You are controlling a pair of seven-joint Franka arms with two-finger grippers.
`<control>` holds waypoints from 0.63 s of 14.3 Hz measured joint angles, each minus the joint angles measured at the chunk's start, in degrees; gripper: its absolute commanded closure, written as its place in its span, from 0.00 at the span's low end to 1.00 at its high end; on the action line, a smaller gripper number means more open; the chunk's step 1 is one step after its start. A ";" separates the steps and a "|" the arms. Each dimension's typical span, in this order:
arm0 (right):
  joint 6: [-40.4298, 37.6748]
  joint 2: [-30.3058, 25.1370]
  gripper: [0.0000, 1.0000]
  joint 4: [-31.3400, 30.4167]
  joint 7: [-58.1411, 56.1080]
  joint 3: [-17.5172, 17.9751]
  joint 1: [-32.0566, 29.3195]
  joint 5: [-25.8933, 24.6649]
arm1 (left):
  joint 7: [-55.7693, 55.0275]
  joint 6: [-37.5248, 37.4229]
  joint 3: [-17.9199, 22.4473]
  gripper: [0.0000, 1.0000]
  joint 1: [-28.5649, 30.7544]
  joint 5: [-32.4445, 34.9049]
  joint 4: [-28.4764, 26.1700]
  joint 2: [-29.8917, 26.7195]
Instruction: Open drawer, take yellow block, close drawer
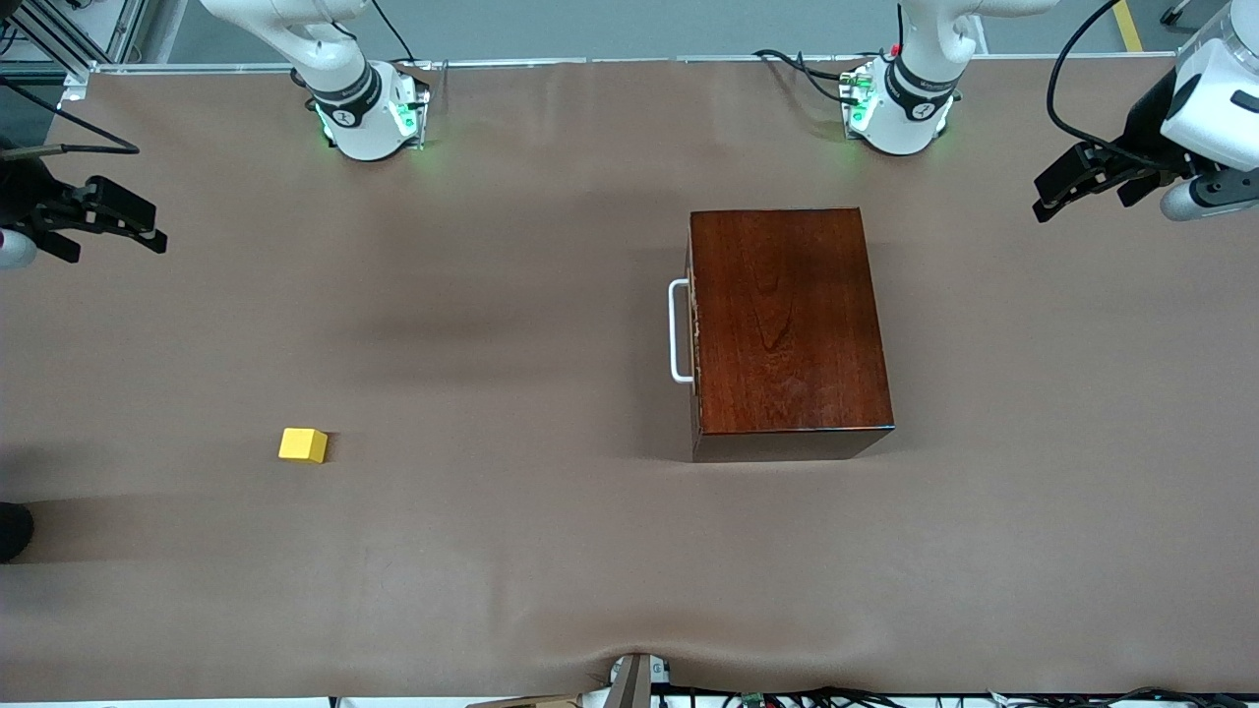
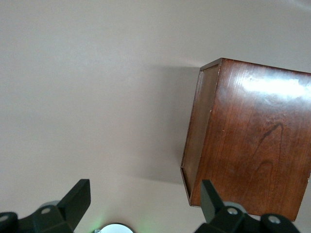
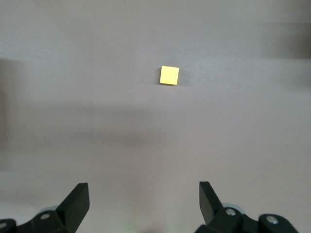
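On the table (image 1: 551, 551), yellow block (image 1: 302, 444) is lying well apart from the drawer (image 1: 695, 329), which is sitting closed. Left tool (image 1: 1062, 194) and right tool (image 1: 133, 227) are waiting at 3 and 9 o'clock, both spread, holding nothing.

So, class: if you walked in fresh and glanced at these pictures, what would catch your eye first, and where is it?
First the dark reddish-brown wooden box toward the left arm's end of the table, its drawer shut, white handle facing the right arm's end. Next the small yellow block, alone on the brown table, nearer the front camera. The left gripper and right gripper hang open over the table's ends.
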 measured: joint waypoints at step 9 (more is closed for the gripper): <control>-0.57 0.00 0.00 0.03 0.00 -0.01 0.00 0.00 | 1.08 -2.24 0.02 0.00 0.62 0.05 0.60 -0.34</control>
